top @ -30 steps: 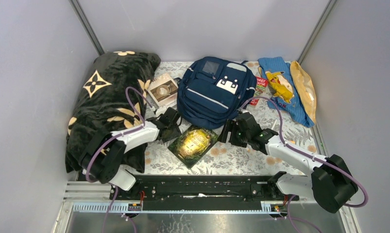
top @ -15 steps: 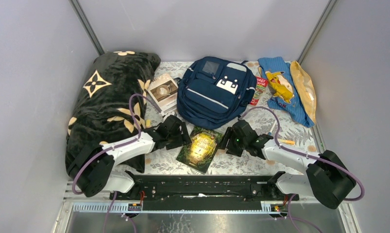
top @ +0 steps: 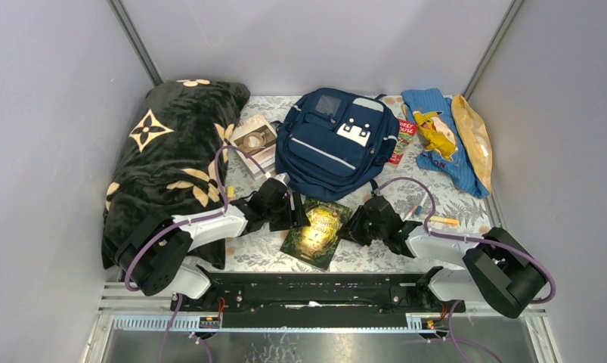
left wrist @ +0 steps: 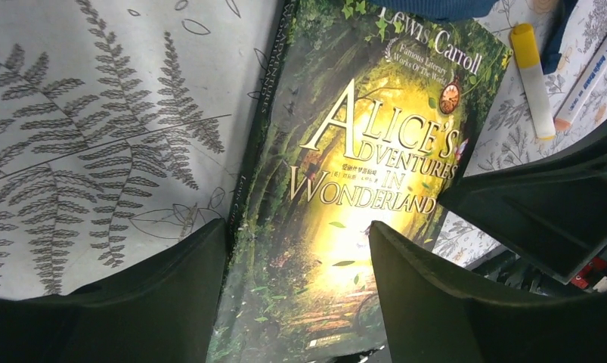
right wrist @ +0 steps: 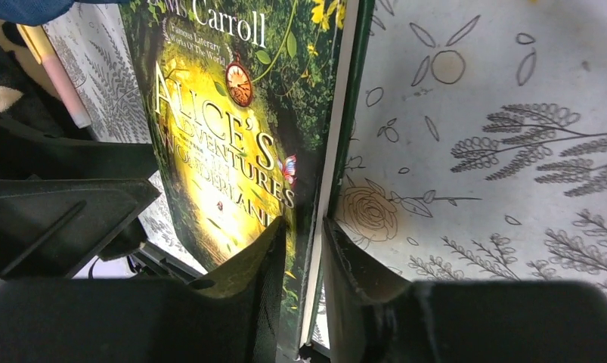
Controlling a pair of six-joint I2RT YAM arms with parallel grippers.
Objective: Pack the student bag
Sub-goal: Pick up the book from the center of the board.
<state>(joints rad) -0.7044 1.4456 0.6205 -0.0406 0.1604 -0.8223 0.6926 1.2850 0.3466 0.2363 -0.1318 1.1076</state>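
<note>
The student bag point(top: 332, 144) lies at the back middle of the table point(top: 451, 208), front pocket up, between the blanket point(top: 164, 166) and the blue cloth point(top: 436, 136). Its near edge rests against the far end of the book point(top: 316, 231). We judge the bag to be soft and limp. It is fabric that will sag and fold wherever we lift it, not fragile and not slippery, but hard to keep open with one grip. The best holds look like a seam or fold of cloth beside a zip, or a dark strap at its near right corner. A pinch on the flat front panel would probably just bunch the cloth. We cannot tell from here whether any zip is open.

The book is the opposite: stiff and flat, with a glossy cover that may slide, so only its thin edges offer a hold. The left gripper point(left wrist: 292, 234) stands wide and holds nothing, with one finger on the table outside the spine and the other over the cover. The right gripper point(right wrist: 304, 227) has its jaws drawn close together astride the book's page edge and appears to nip it, though such a shallow bite could slip. We expect one arm will have to hold the bag's mouth open while the other feeds the book in.
</note>
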